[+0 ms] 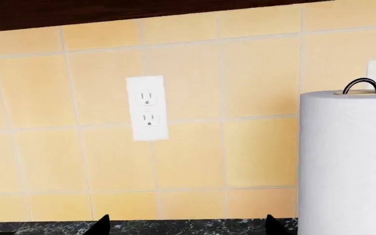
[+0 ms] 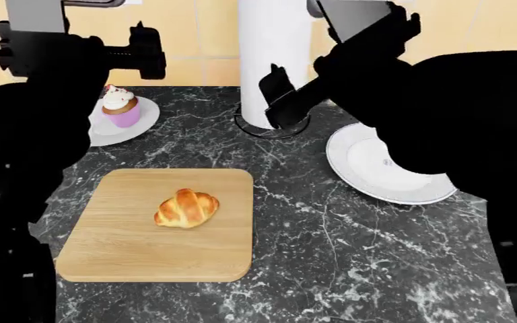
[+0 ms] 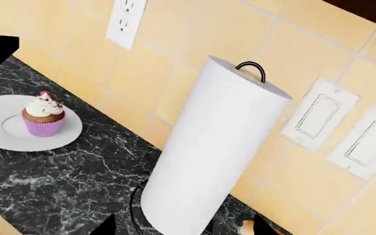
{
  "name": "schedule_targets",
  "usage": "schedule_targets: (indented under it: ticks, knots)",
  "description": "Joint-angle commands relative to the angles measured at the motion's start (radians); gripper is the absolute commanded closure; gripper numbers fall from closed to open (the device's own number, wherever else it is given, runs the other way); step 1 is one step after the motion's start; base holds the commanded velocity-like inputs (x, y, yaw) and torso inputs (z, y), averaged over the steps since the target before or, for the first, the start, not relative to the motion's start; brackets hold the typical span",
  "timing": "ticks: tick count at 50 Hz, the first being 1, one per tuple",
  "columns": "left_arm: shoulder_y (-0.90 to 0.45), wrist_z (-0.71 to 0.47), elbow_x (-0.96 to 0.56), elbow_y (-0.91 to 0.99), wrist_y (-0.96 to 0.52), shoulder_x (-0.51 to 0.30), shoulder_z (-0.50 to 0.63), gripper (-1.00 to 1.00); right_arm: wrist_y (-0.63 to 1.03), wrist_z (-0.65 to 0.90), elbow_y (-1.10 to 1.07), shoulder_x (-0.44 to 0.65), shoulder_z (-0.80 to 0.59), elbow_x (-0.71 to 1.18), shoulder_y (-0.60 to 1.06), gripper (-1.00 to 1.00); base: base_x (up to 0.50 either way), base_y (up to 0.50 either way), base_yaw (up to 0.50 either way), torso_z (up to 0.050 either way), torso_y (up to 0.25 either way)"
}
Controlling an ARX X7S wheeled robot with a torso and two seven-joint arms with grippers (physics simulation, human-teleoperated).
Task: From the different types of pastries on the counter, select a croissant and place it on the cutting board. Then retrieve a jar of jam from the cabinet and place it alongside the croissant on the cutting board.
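The left gripper (image 2: 146, 50) is raised at the far left of the surface, above the cupcake (image 2: 119, 105), and points at the tiled wall; its two finger tips show well apart in its wrist view with nothing between them, so it stands wide and empty. The right gripper (image 2: 277, 94) is lifted too, its dark arm slanting down from the upper right, and it hangs just in front of the paper-towel roll (image 2: 272, 54). Only the tips of its fingers show in its wrist view, spread on either side of the roll's base, and it seems wide and empty, though the black shapes are hard to read.

The croissant (image 2: 186, 208) lies on the cutting board (image 2: 124, 249), near the middle, well apart from both grippers. The cupcake sits on a white plate (image 2: 146, 114) behind the board. A second white plate (image 2: 366, 171) lies at the right, partly covered by the right arm. A small pale thing shows by the roll's base in the right wrist view, too cut off to name. An outlet (image 1: 147, 107) is on the wall beside the roll.
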Motion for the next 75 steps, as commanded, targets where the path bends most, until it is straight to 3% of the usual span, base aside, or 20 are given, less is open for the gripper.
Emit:
schedule_targets:
  ticks: [1, 11, 25, 36, 45, 58, 64, 75]
  knots:
    - [0.039, -0.005, -0.033, 0.074, 0.024, 0.006, -0.050, -1.00, 0.070, 0.248, -0.231, 0.119, 0.166, 0.051, -0.061, -1.00, 0.00, 0.00, 0.00, 0.000, 0.000]
    - [0.066, 0.033, -0.138, 0.123, 0.046, 0.027, -0.174, -1.00, 0.173, 0.425, -0.351, 0.141, 0.332, 0.232, -0.059, -1.00, 0.00, 0.00, 0.00, 0.000, 0.000]
    - [0.053, 0.036, -0.203, 0.127, 0.022, 0.029, -0.242, -1.00, 0.167, 0.597, -0.379, 0.167, 0.372, 0.401, 0.045, -1.00, 0.00, 0.00, 0.00, 0.000, 0.000]
    - [-0.060, -0.058, -0.314, 0.246, -0.117, 0.041, -0.319, -1.00, 0.122, 0.739, -0.397, 0.255, 0.457, 0.572, 0.150, -1.00, 0.00, 0.00, 0.00, 0.000, 0.000]
    - [-0.158, -0.124, -0.346, 0.280, -0.191, 0.057, -0.303, -1.00, 0.013, 0.551, -0.394, 0.255, 0.512, 0.419, 0.110, -1.00, 0.00, 0.00, 0.00, 0.000, 0.000]
    - [-0.126, -0.133, -0.313, 0.263, -0.169, 0.042, -0.263, -1.00, -0.183, 0.314, -0.222, 0.150, 0.435, 0.167, 0.139, -1.00, 0.00, 0.00, 0.00, 0.000, 0.000]
    - [-0.029, -0.139, -0.366, 0.255, -0.220, 0.040, -0.324, -1.00, -0.261, 0.227, -0.121, 0.100, 0.338, 0.042, 0.153, -1.00, 0.00, 0.00, 0.00, 0.000, 0.000]
    - [0.375, -0.043, -0.453, 0.409, -0.182, 0.024, -0.365, -1.00, -0.351, 0.137, 0.042, 0.040, 0.237, -0.090, 0.223, -1.00, 0.00, 0.00, 0.00, 0.000, 0.000]
